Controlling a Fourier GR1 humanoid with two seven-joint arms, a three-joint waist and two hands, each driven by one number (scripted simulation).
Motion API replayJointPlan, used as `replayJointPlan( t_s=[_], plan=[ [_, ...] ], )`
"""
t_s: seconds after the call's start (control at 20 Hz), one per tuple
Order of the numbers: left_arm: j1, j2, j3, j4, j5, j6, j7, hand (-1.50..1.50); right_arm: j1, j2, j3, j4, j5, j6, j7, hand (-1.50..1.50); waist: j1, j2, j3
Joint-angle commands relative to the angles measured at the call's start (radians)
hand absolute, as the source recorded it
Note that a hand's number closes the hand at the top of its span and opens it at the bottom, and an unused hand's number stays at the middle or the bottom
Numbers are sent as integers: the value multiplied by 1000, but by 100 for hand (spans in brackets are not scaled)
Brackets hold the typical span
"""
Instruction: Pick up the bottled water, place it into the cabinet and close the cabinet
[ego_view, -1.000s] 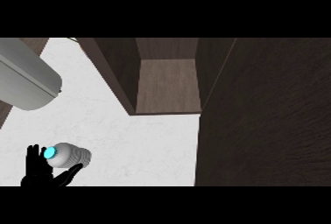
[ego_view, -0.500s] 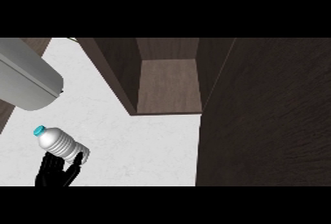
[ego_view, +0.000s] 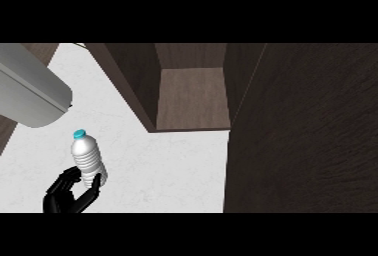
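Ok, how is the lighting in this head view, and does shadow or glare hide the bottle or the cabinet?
Head view: even light, no glare; the water bottle with its blue cap reads clearly against the pale counter. Head view: the cabinet interior is dim but its shelf shows; the dark door shows faint grain. Head view: the black hand on the bottle loses detail.

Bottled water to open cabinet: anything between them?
Nothing: head view shows bare white counter between the bottled water, held by the robot hand, and the cabinet.
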Motion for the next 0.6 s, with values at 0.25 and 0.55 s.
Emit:
replayJointPlan(
  t_s=[0.25, 0.55],
  plan=[
    [-84, -4, -266, 60, -264, -54, -82, 150, 12, -45, -2, -96, 33, -15, 21, -150, -19, 7, -16],
    [-154, -63, -354, 40, -311, -81, -30, 150, 12, -55, 8, -131, 24, -42, 52, -150, 13, 5, -14]
  ],
)
